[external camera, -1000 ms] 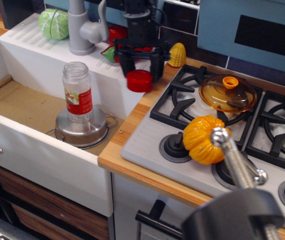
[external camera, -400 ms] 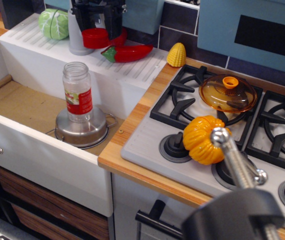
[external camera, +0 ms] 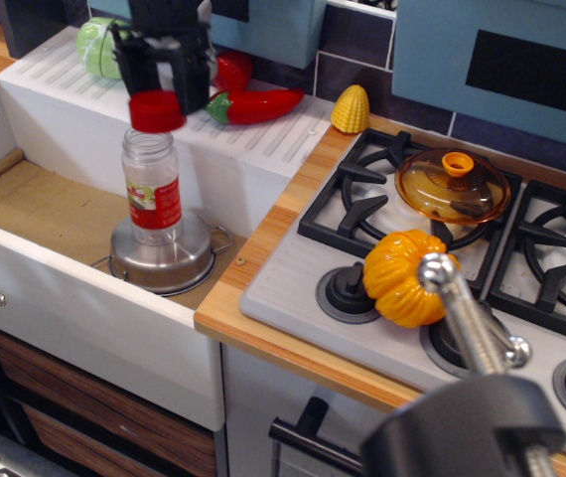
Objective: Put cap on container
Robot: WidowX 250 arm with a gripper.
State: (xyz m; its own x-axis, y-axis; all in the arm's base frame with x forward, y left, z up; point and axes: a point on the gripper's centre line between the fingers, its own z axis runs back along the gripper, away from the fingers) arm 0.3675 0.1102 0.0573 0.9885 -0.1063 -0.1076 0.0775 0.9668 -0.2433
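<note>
A toy kitchen counter fills the view: a white sink (external camera: 25, 248) with a brown floor on the left, a wooden worktop edge (external camera: 263, 288) in the middle and a grey gas hob (external camera: 303, 288) on the right, with a dark tiled wall and a pale blue panel behind.

The cap (external camera: 156, 111), small, round and red, hangs just above the open neck of the container (external camera: 153, 186), roughly over it and slightly tilted; whether the two touch cannot be made out. The black gripper (external camera: 160, 75) comes down from the top edge and its jaws are closed on the cap, one finger on each side of it. The container is a tall clear plastic jar with a red-and-white label, standing upright on an overturned steel pot (external camera: 164, 256) on the sink floor.

Behind the gripper, on the ribbed white drainboard (external camera: 263, 134), lie a green cabbage (external camera: 99, 45), partly hidden by the gripper, and a long red pepper (external camera: 258, 104) with a green stem end. A yellow corn cob (external camera: 351, 109) stands at the back corner of the worktop, near the hob.

On the hob, an amber glass pot lid (external camera: 452, 186) rests on the black grate (external camera: 362, 199) of the rear burner. An orange pumpkin (external camera: 407, 278) sits in front of it, beside a black knob (external camera: 348, 290). A blurred metal rod with a black clamp (external camera: 467, 417) juts up from the lower right corner, close to the camera.
</note>
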